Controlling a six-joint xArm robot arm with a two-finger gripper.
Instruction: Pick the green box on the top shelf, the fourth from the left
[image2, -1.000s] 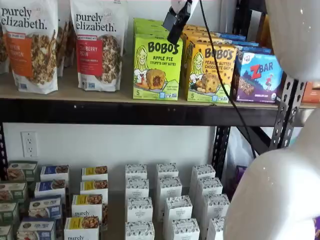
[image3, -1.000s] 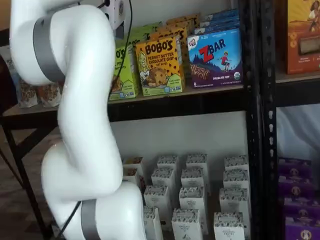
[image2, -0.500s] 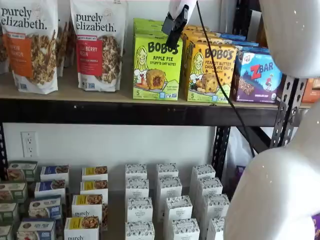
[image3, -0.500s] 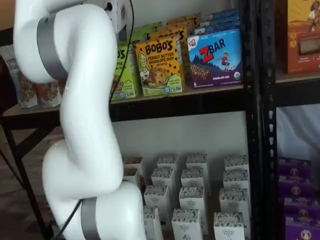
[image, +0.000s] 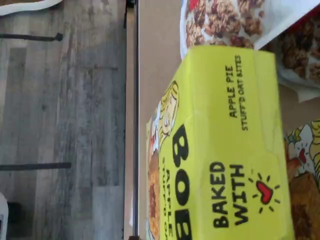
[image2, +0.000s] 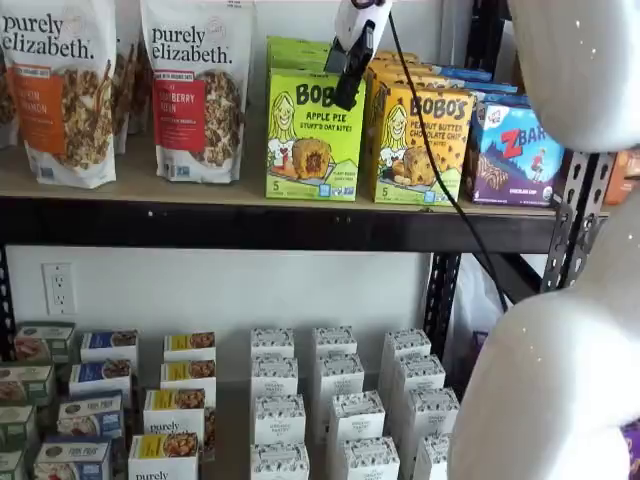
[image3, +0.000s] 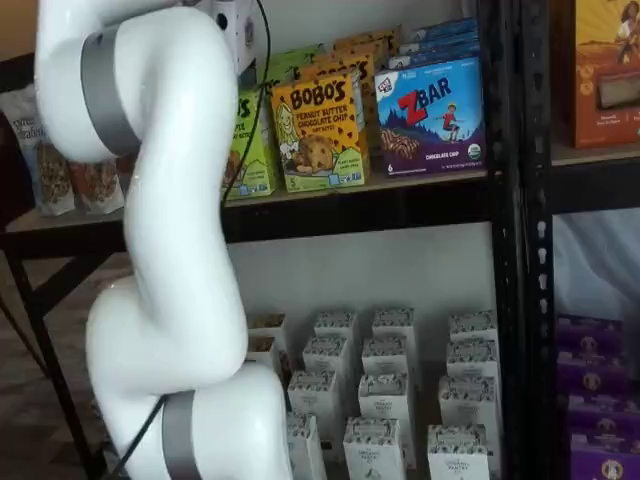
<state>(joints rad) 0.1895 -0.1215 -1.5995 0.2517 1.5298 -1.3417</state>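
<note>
While the big white arm (image3: 170, 250) fills much of one side in both shelf views, the top shelf (image2: 250, 222) runs long and tan behind it, with a thick black rail along its front. On that shelf, two white granola bags (image2: 195, 90) stand side by side. Next to them stands the green box (image2: 314, 135), upright at the front edge, with more green boxes lined up behind it. Just beside it, on the other side from the bags, is the yellow-orange box (image2: 420, 145), and after that the blue box (image2: 518, 155) with the red letters. In a shelf view the arm hides most of the green box, so only a strip of it shows.

Down low, rows of small white boxes (image2: 340, 410) sit on the bottom shelf.

The gripper (image2: 348, 72) hangs from above, right in front of the top corner of the green box. Its black fingers (image2: 345, 82) show from the side only, so I cannot tell from there if they touch the box; the jaws are as wide apart as they go, and nothing is in them. A black cable (image2: 440, 170) drops down beside it.

In the wrist view the green box's top fills about a third of the picture, with the words "BAKED WITH" and a little red heart (image: 264, 192). The grey wood floor (image: 60, 120) is far below.
</note>
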